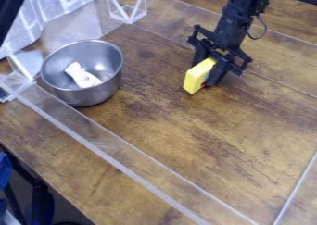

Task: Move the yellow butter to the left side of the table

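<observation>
My jaws are closing on the yellow butter (201, 75), clamping it at its upper right end, where the dark fingers (218, 60) are meeting the block. The grip is leaving most of the butter exposed: the block is extending from the jaws toward the lower left of the view. Its long axis is running obliquely, from upper right at the jaws to lower left at the free end. Whether that free end is touching the counter (155, 155) or hanging just above it, I cannot tell from this view.

My arm is reaching in from the top of the view, so the butter is lying on the near-camera side of the jaws, with its free end pointing away from the arm. I am the only arm in the scene; no choice of side is arising.

Outward from the butter, bare wood grain is separating it from the steel bowl (82, 97), which is standing well apart to the left in the view, with a white object (83, 75) inside it. The clear acrylic edging (136, 156) is running diagonally below the bowl.

Taking the left of the view as the target side, I judge that the transfer is calling for travel toward the bowl's side, with the free end leading. The bowl is then standing in the general direction of travel. Keeping the butter short of the rim, or passing below it in the view, is the condition to observe; a low free end could catch the wood and twist in the grip.
</observation>
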`<state>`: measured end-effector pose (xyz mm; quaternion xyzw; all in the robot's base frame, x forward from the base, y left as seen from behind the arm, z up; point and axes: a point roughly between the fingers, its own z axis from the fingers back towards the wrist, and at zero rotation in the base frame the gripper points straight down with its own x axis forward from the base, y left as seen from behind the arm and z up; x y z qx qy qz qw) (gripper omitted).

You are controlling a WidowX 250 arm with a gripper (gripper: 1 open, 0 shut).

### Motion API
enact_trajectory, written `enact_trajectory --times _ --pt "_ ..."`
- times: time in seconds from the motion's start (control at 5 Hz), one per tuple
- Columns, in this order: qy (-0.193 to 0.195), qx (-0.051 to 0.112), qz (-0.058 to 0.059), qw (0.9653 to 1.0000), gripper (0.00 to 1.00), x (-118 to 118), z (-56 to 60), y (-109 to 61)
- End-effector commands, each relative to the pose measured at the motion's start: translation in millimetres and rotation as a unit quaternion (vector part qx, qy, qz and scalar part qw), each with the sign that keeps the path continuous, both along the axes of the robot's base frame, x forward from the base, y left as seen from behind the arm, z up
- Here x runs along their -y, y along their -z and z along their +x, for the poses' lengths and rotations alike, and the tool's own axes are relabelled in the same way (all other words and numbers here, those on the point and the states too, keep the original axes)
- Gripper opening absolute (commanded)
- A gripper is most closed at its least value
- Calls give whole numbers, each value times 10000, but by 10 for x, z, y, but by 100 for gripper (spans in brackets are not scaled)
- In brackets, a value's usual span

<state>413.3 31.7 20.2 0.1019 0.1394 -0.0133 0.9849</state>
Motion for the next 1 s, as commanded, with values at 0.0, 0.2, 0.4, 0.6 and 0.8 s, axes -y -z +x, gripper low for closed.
enact_trajectory --times 0.0,0.2,0.4,0.6,0.8 --pt "-212 -13 -55 9998 0 -202 -47 60" --pt "-245 -30 -115 9996 0 -233 -63 73" --pt "-285 110 -74 9995 0 -276 -75 -152" --pt "-324 250 -31 9992 0 -316 -100 -381" --pt "-373 455 28 9983 0 -350 -137 -687"
